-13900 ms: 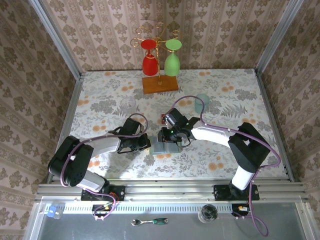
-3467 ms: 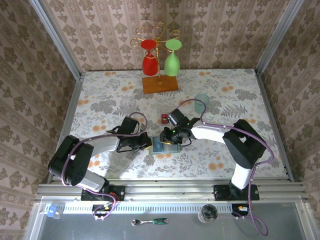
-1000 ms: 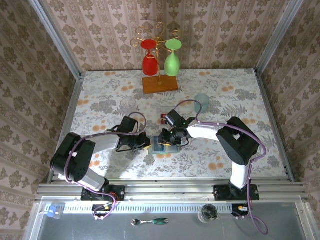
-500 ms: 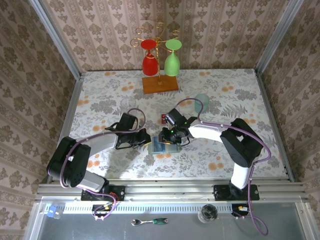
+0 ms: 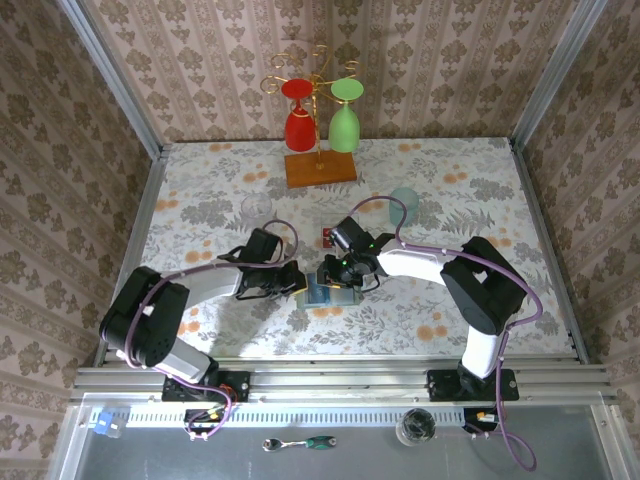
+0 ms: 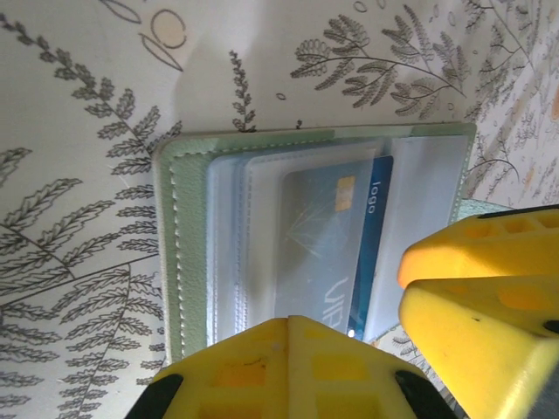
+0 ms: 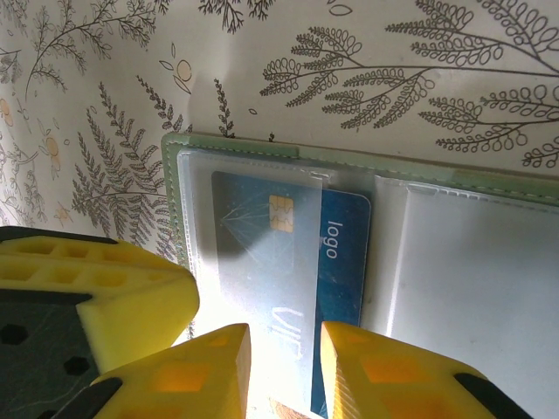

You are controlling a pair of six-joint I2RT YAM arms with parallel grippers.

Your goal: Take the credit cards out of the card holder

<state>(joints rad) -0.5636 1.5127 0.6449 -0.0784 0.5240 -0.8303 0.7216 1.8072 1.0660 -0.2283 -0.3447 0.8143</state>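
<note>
Still at the open card holder (image 6: 188, 262) is the left gripper (image 6: 288, 353), which has shifted only slightly in the last half second. Its fingers are pressed together and hover just over the holder. Facing it, the right gripper (image 7: 284, 371) stands with its fingers narrowly parted over the end of a blue credit card (image 7: 342, 253); whether they touch it I cannot tell. That card lies just ahead of the fingertips, mostly inside its clear pocket, one long edge poking out. Just beyond the right gripper, a small red card (image 5: 328, 238) lies on the floral table (image 5: 480, 200), apart from the holder. I judge one card out, with the blue one left to draw.
</note>
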